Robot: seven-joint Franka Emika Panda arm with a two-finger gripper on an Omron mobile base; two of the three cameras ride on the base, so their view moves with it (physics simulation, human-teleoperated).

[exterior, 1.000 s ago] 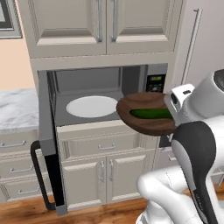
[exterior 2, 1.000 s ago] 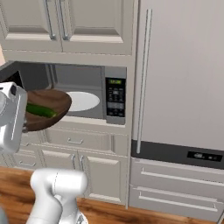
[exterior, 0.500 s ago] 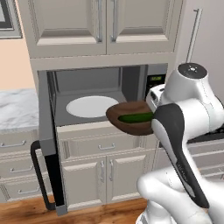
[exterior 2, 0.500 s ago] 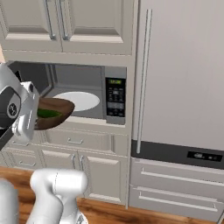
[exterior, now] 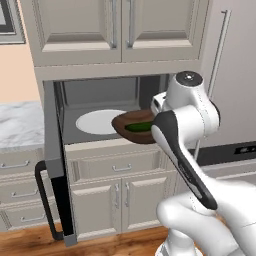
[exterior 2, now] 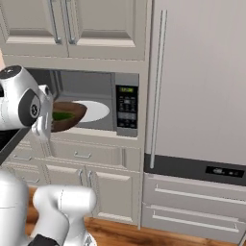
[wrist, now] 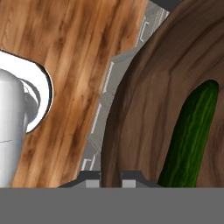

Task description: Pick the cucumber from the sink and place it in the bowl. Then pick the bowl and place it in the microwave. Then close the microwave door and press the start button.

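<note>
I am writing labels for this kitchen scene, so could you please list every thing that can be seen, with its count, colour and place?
bowl: one, dark brown wood, held up at the front opening of the microwave, carried by the gripper
cucumber: one, dark green, lying inside the bowl
microwave: one, grey, built in under the upper cabinets, open
turntable plate: one, white, round, on the microwave floor
microwave door: one, grey frame with black handle, swung open to the left
button panel: one, dark, at the microwave's right side
fridge: one, pale grey, right of the microwave
cabinets: cream, above and below the microwave
floor: brown wood, beneath
gripper: one, dark jaws closed on the bowl's rim
</note>
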